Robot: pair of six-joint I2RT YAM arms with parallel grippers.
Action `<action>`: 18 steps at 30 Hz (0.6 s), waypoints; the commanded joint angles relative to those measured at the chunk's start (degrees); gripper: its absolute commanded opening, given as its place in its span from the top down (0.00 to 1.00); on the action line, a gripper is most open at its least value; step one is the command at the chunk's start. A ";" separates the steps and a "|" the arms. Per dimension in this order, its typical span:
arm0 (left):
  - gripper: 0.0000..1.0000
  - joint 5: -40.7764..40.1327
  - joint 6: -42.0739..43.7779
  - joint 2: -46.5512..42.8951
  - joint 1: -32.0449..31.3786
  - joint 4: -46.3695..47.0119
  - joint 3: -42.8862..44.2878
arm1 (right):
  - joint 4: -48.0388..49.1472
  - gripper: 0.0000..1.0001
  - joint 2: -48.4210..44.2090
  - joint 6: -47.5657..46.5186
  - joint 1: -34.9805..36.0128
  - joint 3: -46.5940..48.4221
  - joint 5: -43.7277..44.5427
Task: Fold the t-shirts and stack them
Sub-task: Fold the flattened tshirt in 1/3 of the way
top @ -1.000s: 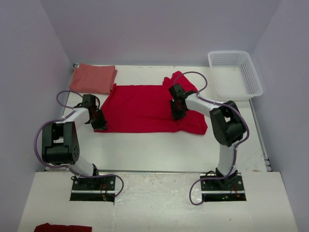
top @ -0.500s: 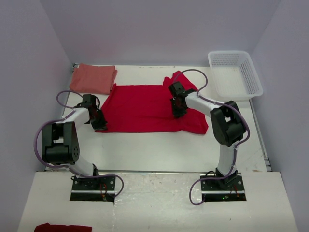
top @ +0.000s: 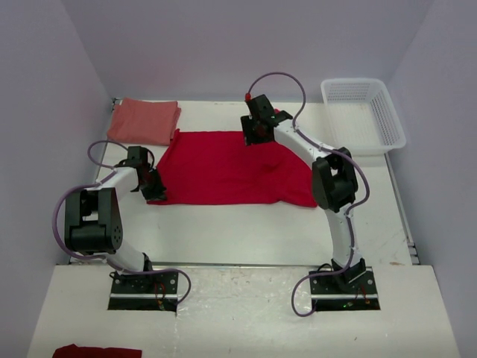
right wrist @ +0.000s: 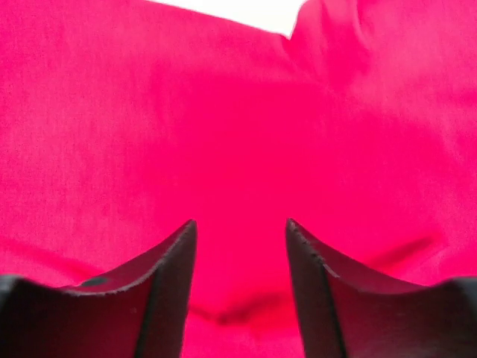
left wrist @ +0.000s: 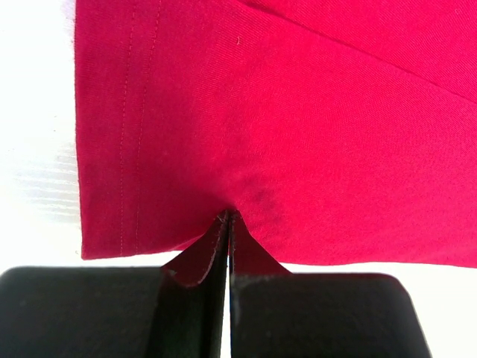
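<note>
A bright red t-shirt [top: 223,168] lies spread flat in the middle of the table. My left gripper [top: 154,191] is at its near left corner, shut on a pinch of the red hem [left wrist: 227,218]. My right gripper [top: 253,136] hovers over the shirt's far edge near the sleeve. In the right wrist view it is open [right wrist: 241,224], with only red cloth [right wrist: 238,134] beneath and nothing between the fingers. A paler salmon t-shirt [top: 144,121] rests folded at the back left corner, apart from both grippers.
A white lattice basket [top: 363,115] stands at the back right corner. A bit of red cloth [top: 97,350] pokes into view on the near ledge at bottom left. Grey walls close the table on three sides.
My right gripper has opened, let go of the red shirt's right part and swung back and left over the shirt's far edge. The left gripper has not moved.
</note>
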 commanded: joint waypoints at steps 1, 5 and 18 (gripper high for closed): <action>1.00 1.88 1.53 -0.74 -0.19 1.07 -0.74 | 2.03 0.45 0.45 -2.79 0.06 0.27 0.88; 1.00 1.27 1.53 -1.80 -0.80 1.51 -1.36 | 4.53 0.36 -13.59 0.72 -0.73 -13.63 1.67; 1.00 -4.53 1.35 -5.84 -5.28 -0.24 1.10 | -8.13 0.36 -29.79 10.13 -5.11 -30.69 12.32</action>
